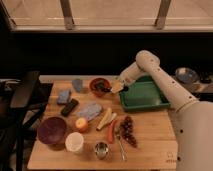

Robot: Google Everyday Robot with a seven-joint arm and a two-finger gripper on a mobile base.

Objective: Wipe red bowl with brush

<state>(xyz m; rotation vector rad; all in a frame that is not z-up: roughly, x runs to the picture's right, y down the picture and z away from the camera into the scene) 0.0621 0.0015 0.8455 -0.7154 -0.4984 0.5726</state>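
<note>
Starting left on the wooden surface [150,145]: dark purple bowl [52,130] near the front corner, black block [69,106] behind it. Further right, toward the back edge, red bowl [99,86] with the dark head of the brush [105,89] down inside. Just right of that bowl's rim, gripper [119,88] clamped tight on the brush handle, between the bowl and the green tray [145,96].
</note>
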